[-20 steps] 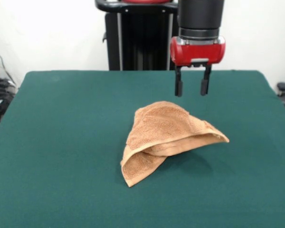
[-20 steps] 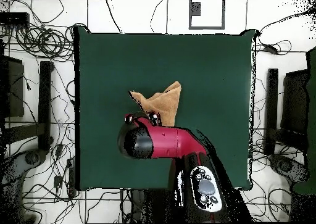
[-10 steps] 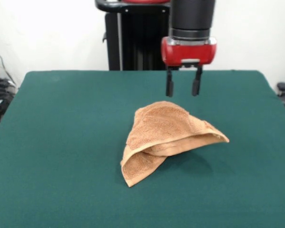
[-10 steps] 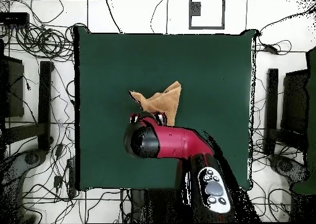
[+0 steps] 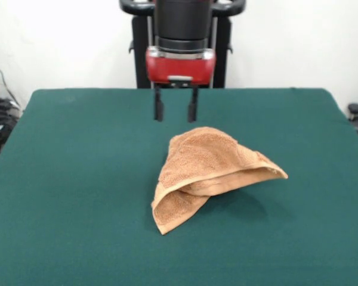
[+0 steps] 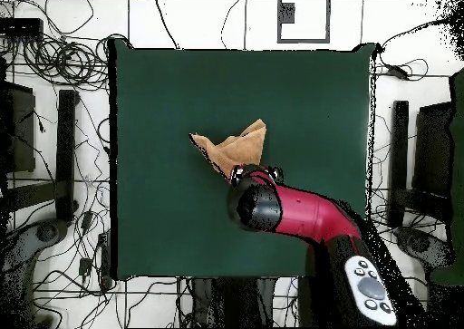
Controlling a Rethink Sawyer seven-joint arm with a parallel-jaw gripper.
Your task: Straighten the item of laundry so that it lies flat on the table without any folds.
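Shifted sideways along the table's [image 5: 77,179] far edge since the earlier frame, the gripper [image 5: 175,111] is held with jaws apart; the towel [image 5: 212,173] is left crumpled, unmoved.

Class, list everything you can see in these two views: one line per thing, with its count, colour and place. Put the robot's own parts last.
towel: one, orange-tan, crumpled and folded over itself near the middle of the table.
table: one, dark green top, fills most of the front view.
cables: many, dark, on the floor around the table in the overhead view.
pedestal: one, black, at the table's far side in the front view.
arm: one, red and black, over the table.
gripper: one, black fingers, open, empty, above the table behind the towel.
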